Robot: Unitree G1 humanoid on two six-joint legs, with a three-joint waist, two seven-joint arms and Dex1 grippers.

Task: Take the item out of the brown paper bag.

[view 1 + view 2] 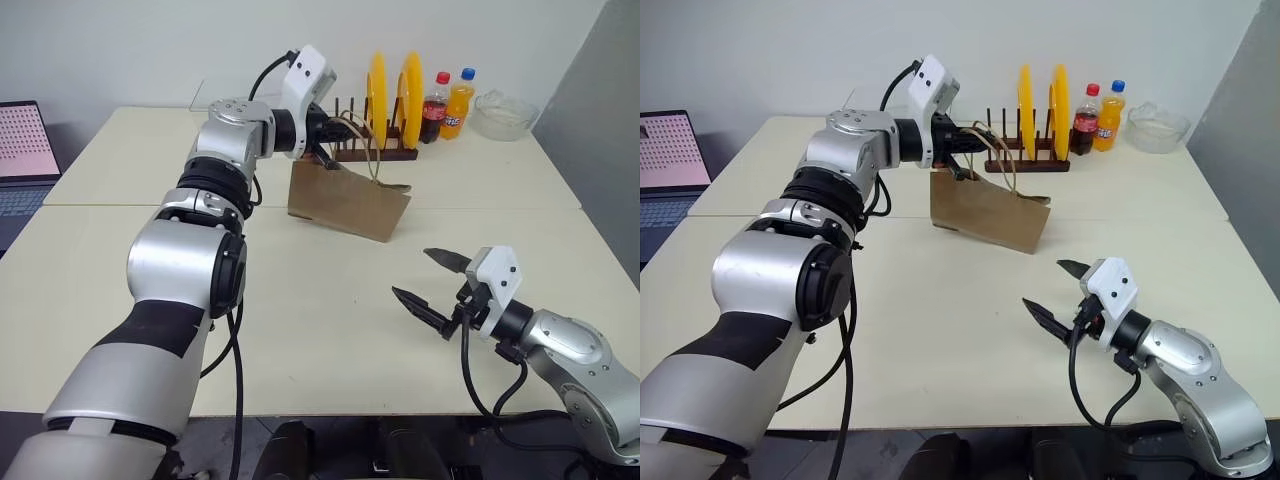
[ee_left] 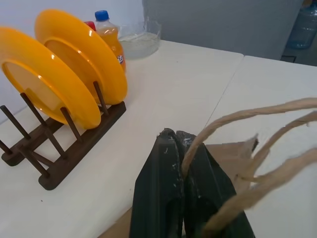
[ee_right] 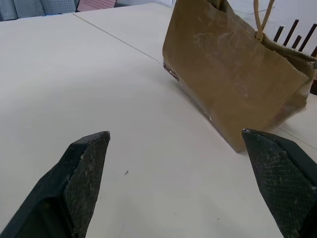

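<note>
The pale matte surface (image 1: 300, 330) carries the brown paper bag (image 1: 350, 200), creased kraft paper, wider than tall, tilted with one bottom corner lifted. The left tool (image 1: 325, 150) is pressed together on a thin tan cord handle (image 2: 237, 119) at the bag's rim. The right tool (image 1: 432, 284), fingers spread wide and empty, sits well apart; the bag lies toward its eleven o'clock, long axis running from ten to four. The item presumably lies hidden inside the bag.

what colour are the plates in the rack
Yellow-orange plates, standing in a dark brown rack; best in the left wrist view.
</note>
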